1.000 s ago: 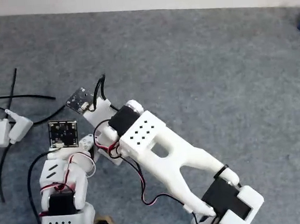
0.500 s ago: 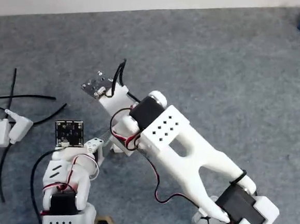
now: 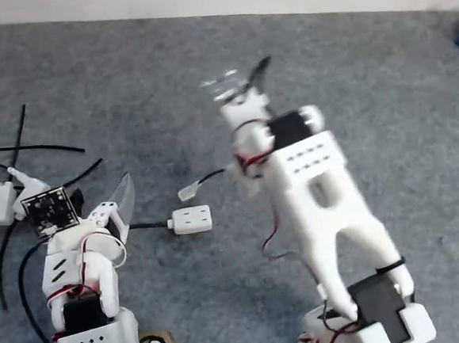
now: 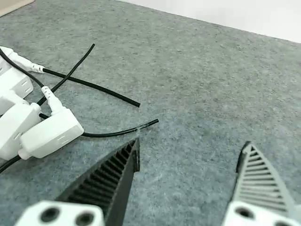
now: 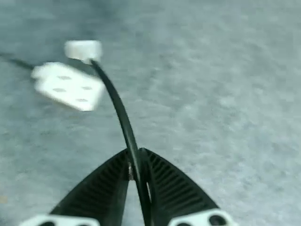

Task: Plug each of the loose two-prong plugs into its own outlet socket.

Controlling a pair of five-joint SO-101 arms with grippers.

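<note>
The right gripper (image 5: 135, 157) is clamped on the black cord (image 5: 115, 106), not on the plug body. The two-prong plug (image 3: 190, 192) sits at the end of that cord. The outlet socket (image 3: 192, 219) lies left of centre on the grey mat (image 3: 364, 65), with its long axis parallel to the near edge. The plug is just beside the socket, on its far-edge side; contact cannot be confirmed. The left gripper (image 4: 190, 146) is spread wide and empty. It is the nearer one to the socket lead (image 3: 148, 224).
</note>
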